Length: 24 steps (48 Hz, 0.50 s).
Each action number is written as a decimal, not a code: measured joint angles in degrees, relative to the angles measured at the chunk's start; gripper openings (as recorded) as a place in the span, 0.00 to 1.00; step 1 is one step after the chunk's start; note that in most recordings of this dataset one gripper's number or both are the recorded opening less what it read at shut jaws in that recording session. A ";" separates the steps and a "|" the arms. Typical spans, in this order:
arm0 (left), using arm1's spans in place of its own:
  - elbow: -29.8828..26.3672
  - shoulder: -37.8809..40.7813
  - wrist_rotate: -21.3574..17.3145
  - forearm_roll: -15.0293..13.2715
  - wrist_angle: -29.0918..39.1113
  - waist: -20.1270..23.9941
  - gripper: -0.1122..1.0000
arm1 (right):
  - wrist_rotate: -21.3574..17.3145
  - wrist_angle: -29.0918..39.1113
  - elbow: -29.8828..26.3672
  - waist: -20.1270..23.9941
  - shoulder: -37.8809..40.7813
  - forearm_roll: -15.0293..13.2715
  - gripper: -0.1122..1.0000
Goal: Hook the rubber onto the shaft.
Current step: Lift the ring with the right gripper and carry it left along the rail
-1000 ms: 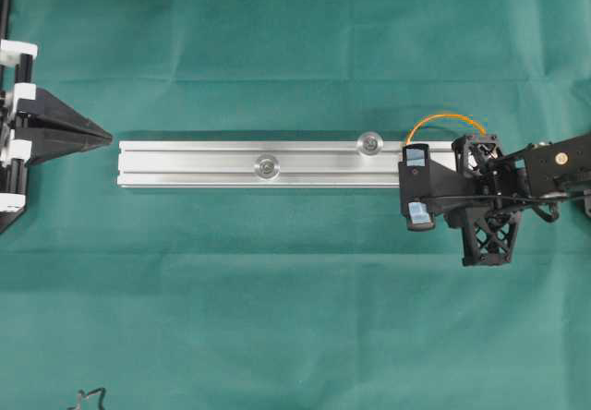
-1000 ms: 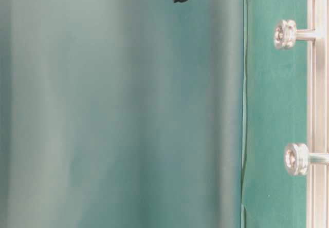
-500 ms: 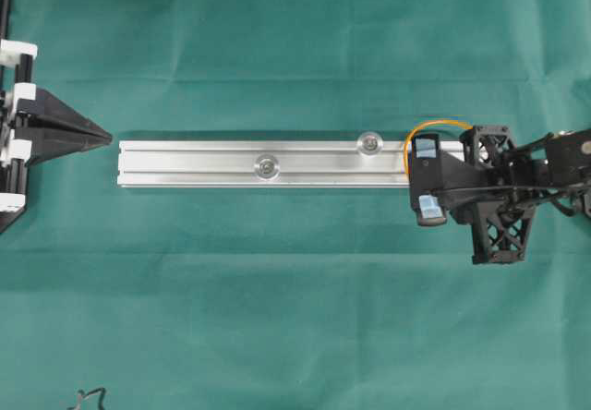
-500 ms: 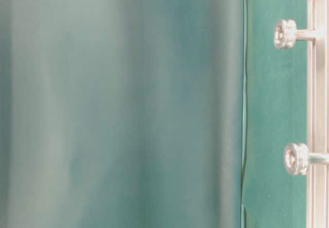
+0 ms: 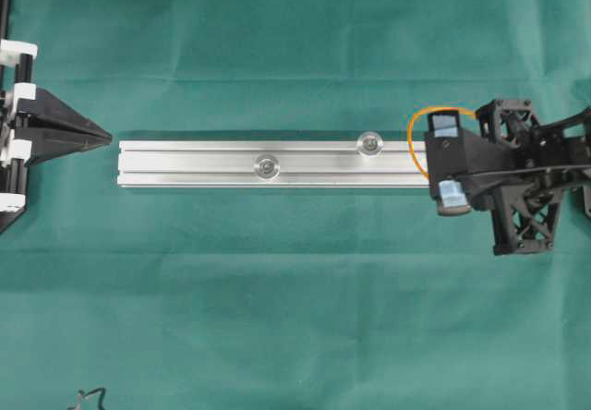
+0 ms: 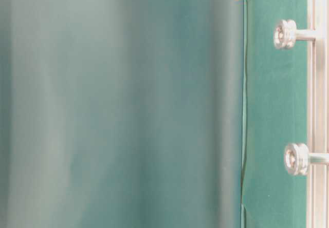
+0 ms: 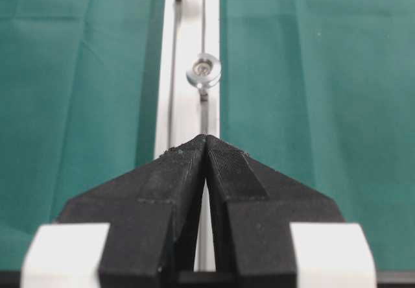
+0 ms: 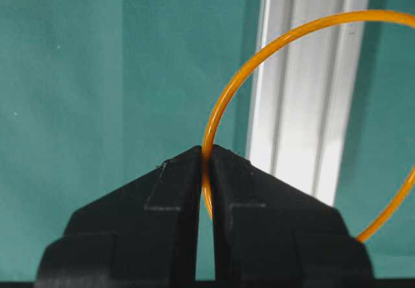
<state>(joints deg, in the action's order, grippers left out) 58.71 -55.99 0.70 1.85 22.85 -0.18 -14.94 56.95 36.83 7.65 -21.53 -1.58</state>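
Rubber band (image 8: 228, 90), thin and orange, is pinched between the closed black jaws of the right gripper (image 8: 206, 158). It hangs as a round loop over the right end of the aluminium rail (image 5: 277, 163). In the right wrist view the loop runs off the right edge. From above, the gripper hides most of it. The table-level view shows only a small orange curve at the top. The left gripper (image 7: 205, 142) is closed with nothing in it, at the rail's left end. Two silver shafts (image 5: 370, 142) stand on the rail, which lies on a green cloth (image 5: 277, 299).
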 measured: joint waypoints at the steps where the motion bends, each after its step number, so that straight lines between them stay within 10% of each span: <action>1: 0.00 0.00 0.00 0.00 0.00 0.00 0.10 | 0.00 0.62 -0.44 0.00 -0.18 -0.18 0.16; 24: 0.00 0.00 0.00 0.00 0.00 0.00 0.10 | 0.00 5.01 -2.99 0.00 -0.97 -1.05 0.16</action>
<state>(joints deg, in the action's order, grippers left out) 58.71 -55.99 0.70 1.85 22.85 -0.18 -14.94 61.96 33.84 7.65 -22.50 -2.64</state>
